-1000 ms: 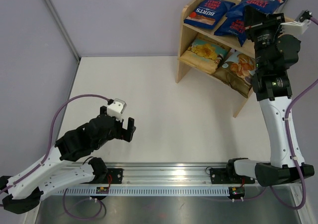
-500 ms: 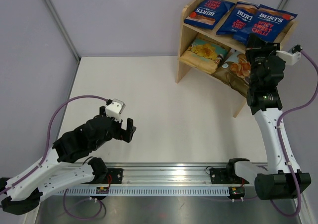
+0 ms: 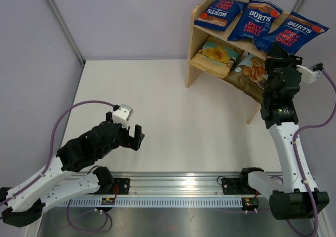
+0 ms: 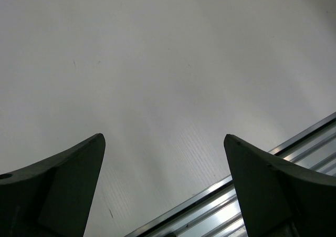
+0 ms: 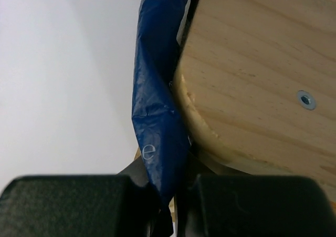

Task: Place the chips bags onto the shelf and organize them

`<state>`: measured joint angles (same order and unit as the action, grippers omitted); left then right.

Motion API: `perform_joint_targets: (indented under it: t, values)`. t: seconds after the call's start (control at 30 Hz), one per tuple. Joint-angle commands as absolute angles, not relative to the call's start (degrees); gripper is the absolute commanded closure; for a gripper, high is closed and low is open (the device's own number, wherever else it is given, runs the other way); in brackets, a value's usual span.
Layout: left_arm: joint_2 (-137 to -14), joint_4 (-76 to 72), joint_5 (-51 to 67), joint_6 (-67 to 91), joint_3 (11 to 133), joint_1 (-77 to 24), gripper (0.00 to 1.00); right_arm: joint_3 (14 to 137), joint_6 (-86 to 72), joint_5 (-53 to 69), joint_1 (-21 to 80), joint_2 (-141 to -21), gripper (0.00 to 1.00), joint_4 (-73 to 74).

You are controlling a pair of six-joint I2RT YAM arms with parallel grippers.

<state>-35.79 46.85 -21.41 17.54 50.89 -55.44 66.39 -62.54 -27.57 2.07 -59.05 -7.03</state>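
The right claw [image 3: 276,49] is clamped on the near edge of the third Burts bag [image 3: 294,32], at the 3 o'clock end of the top tier of the shelf [image 3: 193,50]. In the right wrist view the blue film runs down between the two black fingers [image 5: 68,205]. They stand almost together with only the film pinched between them, and the rounded wooden corner of a side panel [image 5: 252,74] sits just beside the bag at 3 o'clock.

From above, the held bag lies toward 1 o'clock from the claw. Its long axis runs roughly 7 to 1 o'clock, printed face up, and the far end seems to reach past the shelf's 3 o'clock side. The first Burts bag [image 3: 220,12] and second Burts bag [image 3: 255,21] lie side by side at its 9 o'clock on the same tier. The tan-yellow bag [image 3: 218,54] and the larger bag [image 3: 253,71] fill the tier below, so all five look shelved.

The coming move likely turns on that overhang. The bag probably needs easing toward 9 or 10 o'clock, in line with its neighbours, before the pinch lets go, or it may tip off the end.

The right arm is the nearer one. The left claw [image 3: 137,136] hangs well apart at 8 o'clock over the bare table [image 3: 173,105], its jaws wide apart and holding nothing
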Motion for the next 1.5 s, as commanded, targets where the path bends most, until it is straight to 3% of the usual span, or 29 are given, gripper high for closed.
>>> perform_joint_targets:
  t: [0.0, 0.17, 0.6, 1.2, 1.3, 1.47]
  values:
    - [-35.77, 44.91, -20.83, 16.79, 50.80, -55.46, 0.01, 69.34, -65.73, -29.54, 1.32, -60.37, 0.99, -6.95]
    - [-35.16, 44.91, -20.83, 16.87, 50.63, -55.37, 0.01, 75.05, -67.31, -17.86, -1.56, -63.54, 0.99, -2.47]
    - [-35.16, 44.74, -20.39, 16.79, 50.63, -55.46, 0.01, 79.54, -71.63, -2.47, -3.52, -64.95, 1.00, -5.54]
    - [-34.89, 44.47, -19.69, 16.70, 50.36, -55.46, 0.01, 73.21, -81.30, -12.66, -5.45, -60.29, 1.00, 3.60]
    - [-35.07, 44.47, -19.42, 16.70, 50.45, -55.46, 0.01, 72.69, -81.38, -13.45, -5.54, -60.47, 0.94, 4.31]
    - [-35.24, 44.47, -19.34, 16.61, 50.36, -55.46, 0.01, 72.86, -81.30, -11.87, -5.54, -60.73, 0.76, 5.79]
